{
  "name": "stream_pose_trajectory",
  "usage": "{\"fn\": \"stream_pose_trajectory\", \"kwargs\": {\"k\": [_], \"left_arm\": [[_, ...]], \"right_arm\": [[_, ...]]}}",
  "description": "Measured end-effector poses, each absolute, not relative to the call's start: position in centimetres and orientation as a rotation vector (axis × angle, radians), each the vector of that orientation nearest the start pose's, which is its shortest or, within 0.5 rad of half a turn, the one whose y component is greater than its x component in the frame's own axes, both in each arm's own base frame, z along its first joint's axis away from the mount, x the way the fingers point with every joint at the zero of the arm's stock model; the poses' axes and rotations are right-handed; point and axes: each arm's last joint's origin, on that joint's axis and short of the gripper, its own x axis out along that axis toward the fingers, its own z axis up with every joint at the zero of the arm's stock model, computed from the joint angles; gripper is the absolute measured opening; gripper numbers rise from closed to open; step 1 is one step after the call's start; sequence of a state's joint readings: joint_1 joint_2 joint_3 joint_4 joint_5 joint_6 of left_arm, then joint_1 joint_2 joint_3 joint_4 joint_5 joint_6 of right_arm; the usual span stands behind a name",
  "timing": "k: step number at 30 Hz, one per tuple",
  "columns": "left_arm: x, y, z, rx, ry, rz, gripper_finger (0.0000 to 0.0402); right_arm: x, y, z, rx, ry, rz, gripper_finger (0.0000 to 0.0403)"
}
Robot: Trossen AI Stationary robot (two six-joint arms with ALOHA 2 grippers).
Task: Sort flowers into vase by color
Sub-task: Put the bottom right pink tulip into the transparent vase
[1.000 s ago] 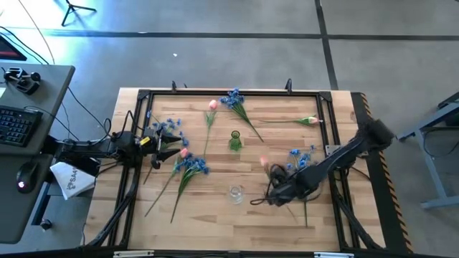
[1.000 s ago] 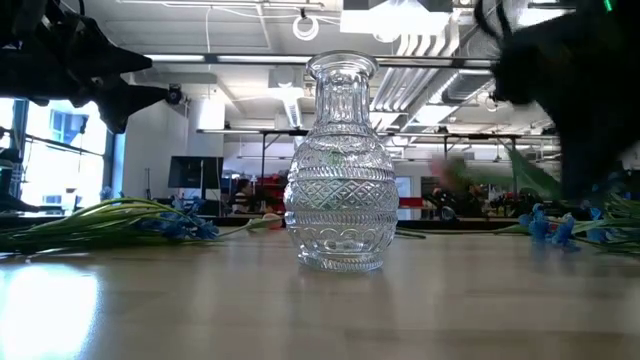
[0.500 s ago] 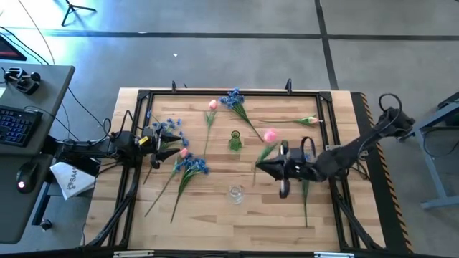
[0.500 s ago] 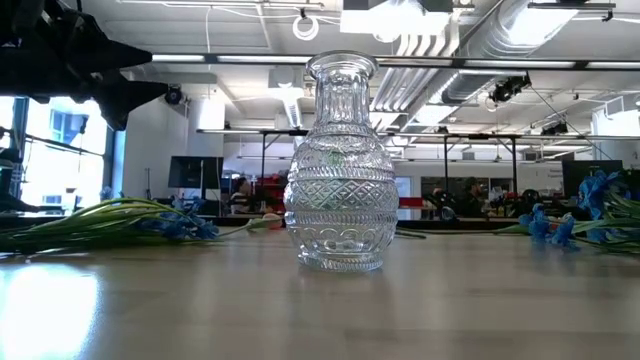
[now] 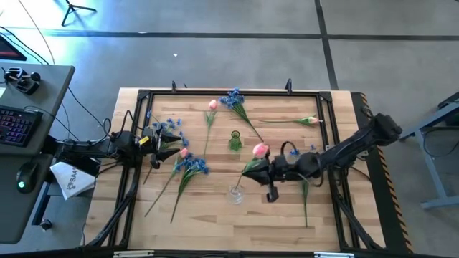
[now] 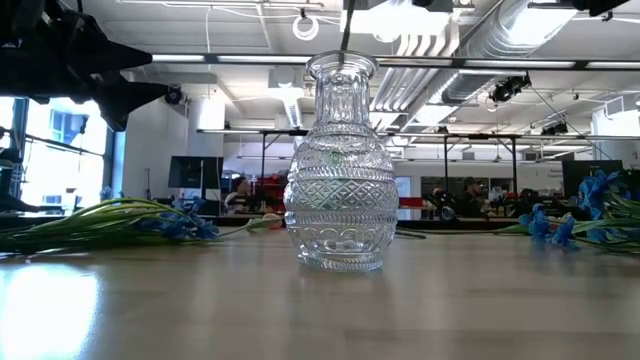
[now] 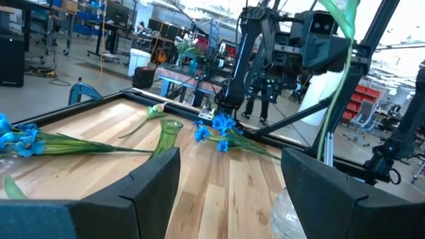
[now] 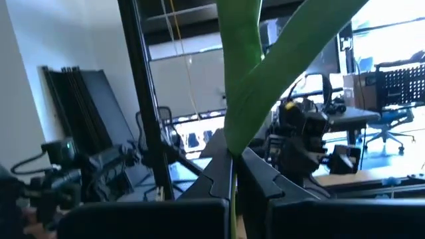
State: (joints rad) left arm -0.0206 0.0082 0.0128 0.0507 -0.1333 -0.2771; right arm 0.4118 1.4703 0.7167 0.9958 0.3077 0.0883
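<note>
Pink tulip (image 5: pixel 259 150) is clamped by its stem in right gripper (image 5: pixel 267 170), held up over mid-table w/ stem end right above mouth of clear glass vase (image 5: pixel 236 193); low view shows stem tip at the vase rim, can't tell if it's inside. Right fingers (image 8: pixel 219 178) pinched tight on the green stem. Left gripper (image 5: pixel 166 141) hangs at table's left side, fingers spread, nothing in it; other pink tulips, blue sprays (image 5: pixel 188 166) lie on wood table (image 5: pixel 215 229), small green vase (image 5: pixel 235 140) near centre.
</note>
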Motion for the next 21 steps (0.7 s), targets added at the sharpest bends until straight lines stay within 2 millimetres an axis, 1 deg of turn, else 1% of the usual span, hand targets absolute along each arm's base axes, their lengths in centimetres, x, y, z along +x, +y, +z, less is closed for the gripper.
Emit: {"fn": "stream_pose_trajectory", "kwargs": {"k": [3, 9, 11, 14, 21], "left_arm": [[9.7, 0.2, 17.2, -0.281, -0.071, 0.105, 0.025], [9.7, 0.2, 17.2, -0.281, -0.072, 0.105, 0.025], [9.7, 0.2, 17.2, -0.281, -0.071, 0.105, 0.025], [9.7, 0.2, 17.2, -0.281, -0.071, 0.105, 0.025], [9.7, 0.2, 17.2, -0.281, -0.07, 0.105, 0.025]], "right_arm": [[28.8, 11.6, 25.7, 0.17, -0.18, 0.113, 0.0], [29.1, 11.5, 24.8, 0.149, -0.117, 0.095, 0.0001], [29.2, 11.5, 24.7, 0.141, -0.102, 0.076, 0.0008], [29.2, 11.4, 24.4, 0.132, -0.072, 0.068, 0.0037], [29.0, 11.3, 23.8, 0.156, 0.024, 0.037, 0.0138]]}}
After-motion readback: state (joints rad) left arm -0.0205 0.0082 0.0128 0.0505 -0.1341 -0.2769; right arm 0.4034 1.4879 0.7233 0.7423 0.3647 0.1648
